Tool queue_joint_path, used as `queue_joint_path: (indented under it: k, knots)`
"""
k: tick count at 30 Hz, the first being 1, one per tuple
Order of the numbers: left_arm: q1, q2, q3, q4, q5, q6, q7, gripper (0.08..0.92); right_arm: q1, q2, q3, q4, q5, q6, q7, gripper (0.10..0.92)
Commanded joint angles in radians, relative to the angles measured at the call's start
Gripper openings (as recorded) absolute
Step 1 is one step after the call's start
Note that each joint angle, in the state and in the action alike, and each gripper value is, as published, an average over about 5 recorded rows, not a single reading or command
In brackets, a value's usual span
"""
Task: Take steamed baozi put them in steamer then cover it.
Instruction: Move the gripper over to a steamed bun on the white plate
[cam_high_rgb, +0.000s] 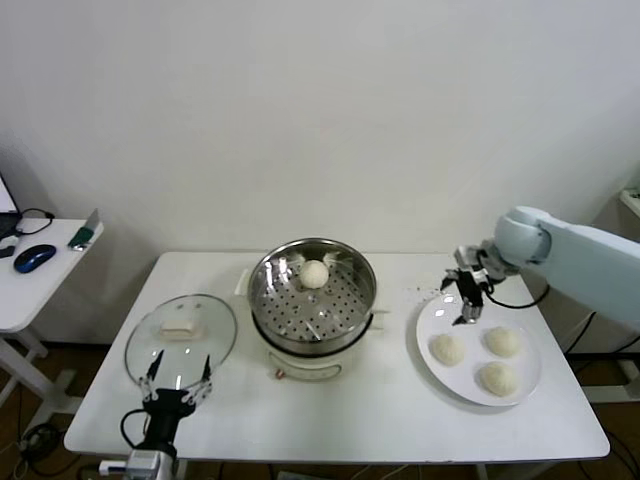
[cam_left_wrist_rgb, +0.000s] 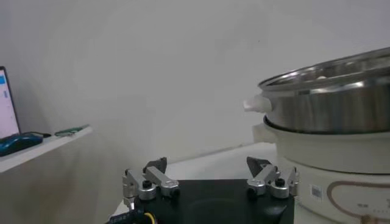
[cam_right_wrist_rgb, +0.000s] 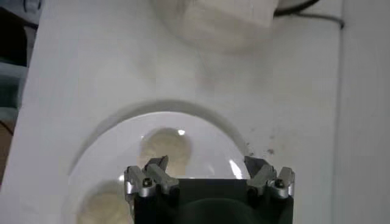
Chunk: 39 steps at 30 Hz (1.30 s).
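One baozi (cam_high_rgb: 314, 274) lies on the perforated tray inside the steamer (cam_high_rgb: 312, 300) at the table's middle. Three more baozi (cam_high_rgb: 447, 349) (cam_high_rgb: 502, 341) (cam_high_rgb: 498, 377) lie on a white plate (cam_high_rgb: 430, 321) to the right. My right gripper (cam_high_rgb: 466, 298) is open and empty above the plate's far left rim; the right wrist view shows the plate (cam_right_wrist_rgb: 207, 140) and two baozi (cam_right_wrist_rgb: 163, 146) below its jaws (cam_right_wrist_rgb: 207, 165). The cover (cam_high_rgb: 181, 337) lies flat left of the steamer. My left gripper (cam_high_rgb: 178, 385) is open and empty near the table's front left edge, by the cover; the left wrist view shows the steamer (cam_left_wrist_rgb: 332, 115).
A side table (cam_high_rgb: 30, 290) at the far left holds a mouse (cam_high_rgb: 34, 257) and cables. A cable (cam_high_rgb: 520, 300) hangs from the right arm over the table's far right corner. The wall stands close behind the table.
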Motion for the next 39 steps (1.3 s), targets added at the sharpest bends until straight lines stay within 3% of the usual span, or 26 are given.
queue_joint_path:
  k: [1, 24, 39]
  knots:
    - [0.006, -0.002, -0.001, 0.004, -0.002, -0.006, -0.006, 0.823, -0.171, 0.009, 0.076, -0.073, -0.036, -0.049, -0.012, 0.823]
    - [0.009, -0.004, -0.006, 0.005, -0.006, -0.011, -0.014, 0.823, -0.203, 0.130, 0.094, -0.170, -0.043, -0.035, 0.015, 0.820]
    - [0.020, -0.006, -0.010, 0.000, -0.007, -0.015, -0.012, 0.823, -0.173, 0.103, 0.086, -0.153, -0.011, -0.039, 0.020, 0.711]
